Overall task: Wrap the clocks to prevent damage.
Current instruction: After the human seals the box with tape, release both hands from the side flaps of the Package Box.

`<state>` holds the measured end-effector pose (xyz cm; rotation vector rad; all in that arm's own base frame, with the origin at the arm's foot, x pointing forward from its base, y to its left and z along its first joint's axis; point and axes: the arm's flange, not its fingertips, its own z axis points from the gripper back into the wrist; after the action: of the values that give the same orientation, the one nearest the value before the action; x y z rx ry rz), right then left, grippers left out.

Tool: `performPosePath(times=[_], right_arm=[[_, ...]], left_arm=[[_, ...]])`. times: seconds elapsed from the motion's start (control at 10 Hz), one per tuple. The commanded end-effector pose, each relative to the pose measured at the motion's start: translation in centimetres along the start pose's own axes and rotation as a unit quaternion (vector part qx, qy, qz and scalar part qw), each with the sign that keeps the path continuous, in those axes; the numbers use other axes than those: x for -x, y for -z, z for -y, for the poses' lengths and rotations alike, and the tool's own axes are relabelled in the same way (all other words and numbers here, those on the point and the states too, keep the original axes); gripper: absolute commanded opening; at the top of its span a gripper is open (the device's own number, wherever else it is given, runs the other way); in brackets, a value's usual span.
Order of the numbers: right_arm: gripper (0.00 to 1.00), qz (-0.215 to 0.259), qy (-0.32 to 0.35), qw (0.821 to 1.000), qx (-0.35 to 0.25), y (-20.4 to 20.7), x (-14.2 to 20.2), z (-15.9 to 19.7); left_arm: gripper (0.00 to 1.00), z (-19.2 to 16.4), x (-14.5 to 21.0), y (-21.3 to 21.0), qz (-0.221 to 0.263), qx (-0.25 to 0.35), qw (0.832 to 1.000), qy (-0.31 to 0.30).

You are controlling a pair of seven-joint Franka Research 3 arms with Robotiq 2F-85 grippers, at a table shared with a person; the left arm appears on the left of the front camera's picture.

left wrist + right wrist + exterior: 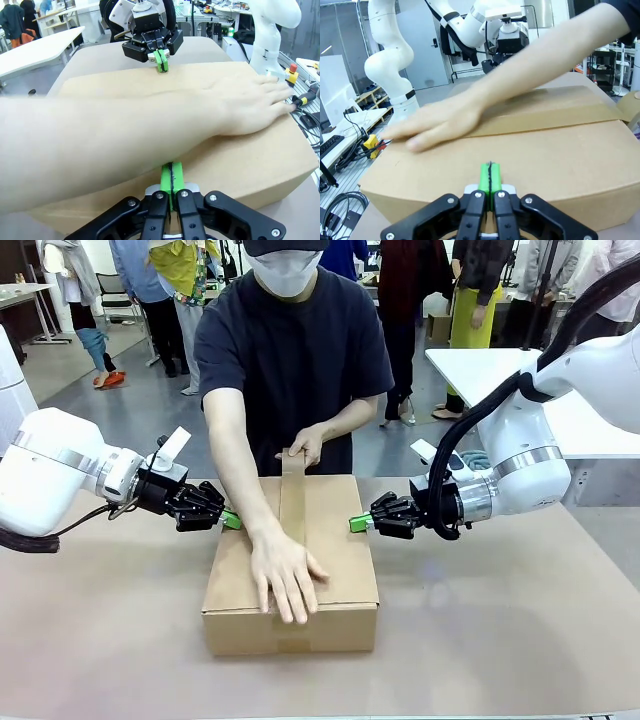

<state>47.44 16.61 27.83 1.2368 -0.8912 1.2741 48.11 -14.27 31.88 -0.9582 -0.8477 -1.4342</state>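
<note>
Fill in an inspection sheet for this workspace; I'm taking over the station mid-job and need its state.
Surface: tan table, bare around the box.
Job's things: closed cardboard box; tape strip along its top seam; person's hand pressing it flat, other hand at the far edge. Clocks: nothing seen.
Clutter: nothing seen.
Grippers: left gripper and right gripper both shut, green pads over the box top at opposite edges.
Cables: black hose along the right arm.
Surroundings: white tables, people standing behind.

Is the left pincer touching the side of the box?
Not the side. In the left wrist view the shut left pincer has its green tips over the cardboard box top, at the edge.
</note>
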Motion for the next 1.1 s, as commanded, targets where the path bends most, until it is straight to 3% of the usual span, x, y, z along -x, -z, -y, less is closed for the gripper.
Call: performPosePath(times=[0.0,1.0], right_arm=[[0.01,-0.004,0.004,1.0,0.005,0.15,0.17,-0.09],[0.01,-0.004,0.004,1.0,0.005,0.15,0.17,-0.09]], left_arm=[[0.0,-0.07,0.32,0.11,-0.002,-0.001,1.0,-0.001],[0.0,-0.07,0.32,0.11,-0.002,-0.001,1.0,-0.001]])
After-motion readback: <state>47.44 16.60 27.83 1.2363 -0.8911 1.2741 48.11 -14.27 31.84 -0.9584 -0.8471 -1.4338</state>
